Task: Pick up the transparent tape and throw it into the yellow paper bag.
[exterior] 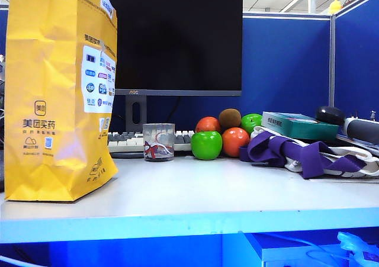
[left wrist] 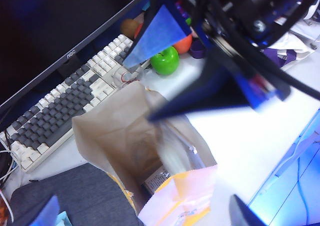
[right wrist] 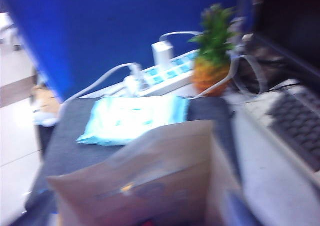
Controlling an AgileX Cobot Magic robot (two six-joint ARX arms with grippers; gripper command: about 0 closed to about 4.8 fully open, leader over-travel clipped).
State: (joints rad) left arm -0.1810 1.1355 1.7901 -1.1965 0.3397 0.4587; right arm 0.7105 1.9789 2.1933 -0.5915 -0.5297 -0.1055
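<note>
**Exterior view.** The yellow paper bag [exterior: 53, 101] stands upright. No arm or gripper is in frame. No transparent tape shows on the table around the bag, including beside the glass cup [exterior: 159, 141] to its right.

**Left wrist view.** This camera looks down into the open mouth of the bag [left wrist: 110, 136].
- Left gripper [left wrist: 145, 211]: over the near rim of the bag, finger ends spread wide, nothing between them.
- Right gripper [left wrist: 142, 90]: above the mouth of the bag and reaching in from the far side, jaws apart and empty.
- A blurred whitish streak [left wrist: 172, 153] lies inside the bag, below the right gripper. It is probably the transparent tape, but too smeared to tell its axis.

**Right wrist view.** This shows the brown inner wall of the bag [right wrist: 150, 176] close below, blurred. The gripper's own fingers are blurred shapes at the bottom corners, spread apart; the tape cannot be made out.

**Judgement.** The tape is below the right claw and within the bag walls, so the drop appears to have been made.
</note>
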